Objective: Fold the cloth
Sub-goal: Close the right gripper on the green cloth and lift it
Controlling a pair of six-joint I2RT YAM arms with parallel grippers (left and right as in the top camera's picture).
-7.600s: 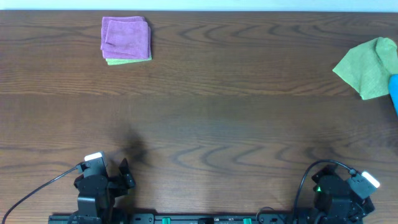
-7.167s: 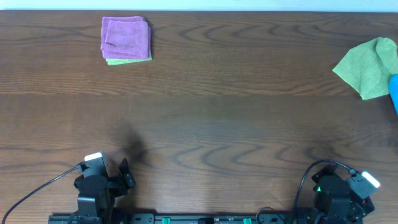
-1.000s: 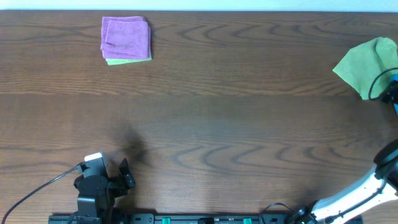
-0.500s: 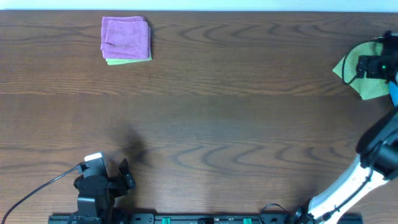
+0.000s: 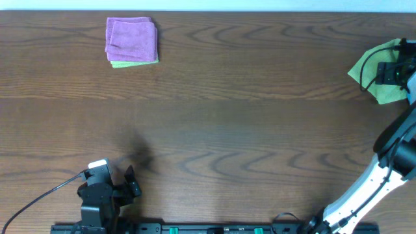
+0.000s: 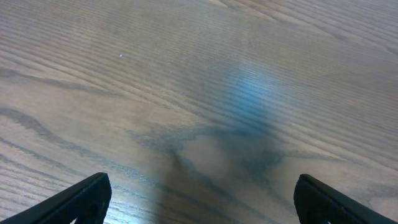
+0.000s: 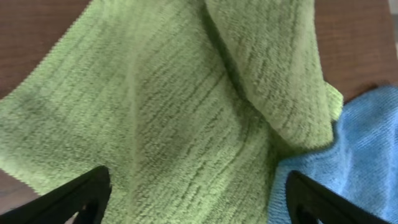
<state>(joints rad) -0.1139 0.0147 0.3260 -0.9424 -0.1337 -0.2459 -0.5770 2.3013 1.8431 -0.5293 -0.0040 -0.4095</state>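
— While the right gripper hangs over the green cloth, how far apart are its fingers?

— Wide apart. In the right wrist view, the two dark fingertips sit at the lower corners, and the cloth fills nearly all the space between them. Nothing is clamped.

— Do the tips touch the fabric?

— I cannot tell. Only their ends show, cut off by the bottom of the view.

— How does the cloth lie under the tool?

— Crumpled rather than flat. One flap is doubled over the rest, and its crease runs away from the gripper toward the top of the view. A blue cloth lies just beside the finger at the view's right, touching the green one's edge. Bare table shows beyond the cloth at both upper corners.

— And the left gripper?

— Its fingers are also spread wide, with only wood grain between them, and it holds nothing. From overhead it sits well apart from the green cloth. A folded purple cloth lies far ahead of it, near the table's far edge.
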